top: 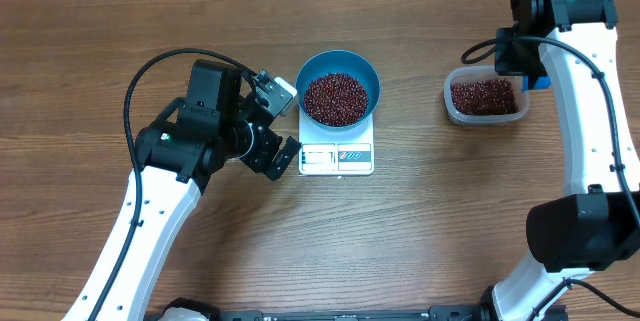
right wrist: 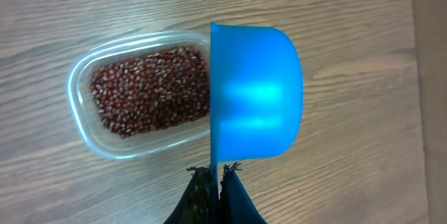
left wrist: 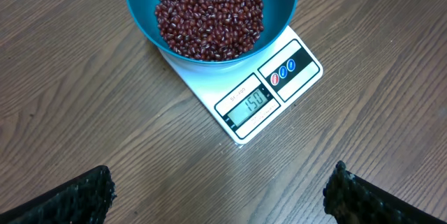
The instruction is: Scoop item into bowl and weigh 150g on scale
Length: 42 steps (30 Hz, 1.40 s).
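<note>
The blue bowl (top: 340, 59) stands on the white scale (top: 360, 157), holding a heap of dark red-brown beans (top: 337, 99). In the left wrist view the bowl (left wrist: 140, 15) is full of beans (left wrist: 209, 15) and the scale (left wrist: 202, 84) shows 150 on its display (left wrist: 253, 101). My left gripper (top: 284, 123) hovers just left of the scale, open, with bare table between its fingers (left wrist: 84, 196). My right gripper (right wrist: 216, 175) is shut on the handle of a small blue scoop (right wrist: 255, 98), held on its side beside the tub. The scoop's inside is hidden.
A clear plastic tub (top: 452, 101) with more beans (top: 484, 95) sits at the right, under my right arm. In the right wrist view the tub (right wrist: 77, 112) lies left of the scoop. Bare wooden table (top: 420, 241) surrounds everything.
</note>
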### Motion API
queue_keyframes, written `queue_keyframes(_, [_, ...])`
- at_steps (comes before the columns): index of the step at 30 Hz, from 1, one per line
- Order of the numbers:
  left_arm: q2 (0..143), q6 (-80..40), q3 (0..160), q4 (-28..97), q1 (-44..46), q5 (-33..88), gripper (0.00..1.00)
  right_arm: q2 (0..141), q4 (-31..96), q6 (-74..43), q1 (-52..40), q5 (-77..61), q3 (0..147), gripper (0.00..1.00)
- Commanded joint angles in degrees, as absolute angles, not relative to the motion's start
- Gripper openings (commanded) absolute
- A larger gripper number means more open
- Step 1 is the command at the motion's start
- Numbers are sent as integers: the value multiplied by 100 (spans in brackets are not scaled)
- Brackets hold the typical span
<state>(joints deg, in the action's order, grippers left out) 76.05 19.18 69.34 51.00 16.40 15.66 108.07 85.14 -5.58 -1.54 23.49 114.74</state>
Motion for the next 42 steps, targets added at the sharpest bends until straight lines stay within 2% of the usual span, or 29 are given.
queue_keyframes(1, [7649,1817,6912,5094,1653,1651,100,10652,8519,-928,-154,2591,11469,4])
queue_keyframes(5, [7649,1817,6912,5092,1653,1651,100,10652,8479,-1052,-154,2510,11469,4])
queue_keyframes(19, [7649,1817,6912,5092,1653,1649,100,10652,7765,-716,-154,633,11469,4])
queue_keyframes(42, [7649,1815,6912,5094,1653,1649,100,10652,7262,-703,-132,-926,11469,4])
